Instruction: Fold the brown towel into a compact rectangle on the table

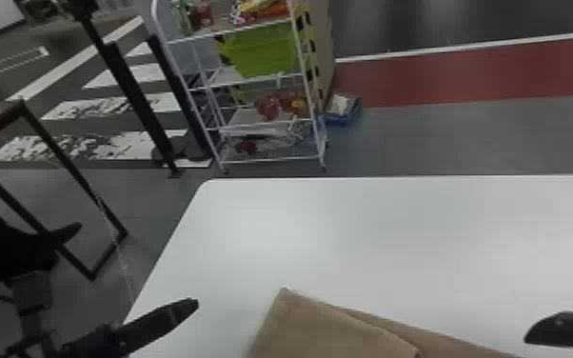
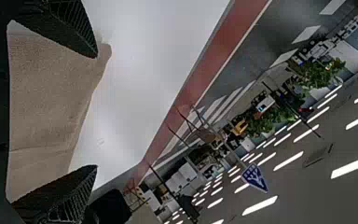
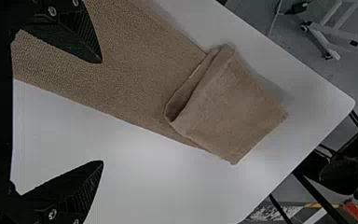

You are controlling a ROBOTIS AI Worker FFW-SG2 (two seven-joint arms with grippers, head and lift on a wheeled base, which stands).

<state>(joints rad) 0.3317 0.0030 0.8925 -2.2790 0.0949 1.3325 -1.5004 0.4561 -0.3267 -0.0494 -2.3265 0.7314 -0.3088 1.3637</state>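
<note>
Brown towel (image 1: pixel 328 328), one end folded over, on white counter (image 1: pixel 347 228), left gripper (image 1: pixel 176 314) and right gripper (image 1: pixel 554 329) at opposite sides, both jaws open.

Beyond the brown towel (image 1: pixel 333 328), the white table (image 1: pixel 347 228) offers open passage to its far edge. A bare strip separates towel and left gripper (image 1: pixel 190 305); that gripper and the right gripper (image 1: pixel 533 333) obstruct sideways passage low down.

No print is legible; a blue sign (image 2: pixel 253 176), hanging from the ceiling, has white marks.
</note>
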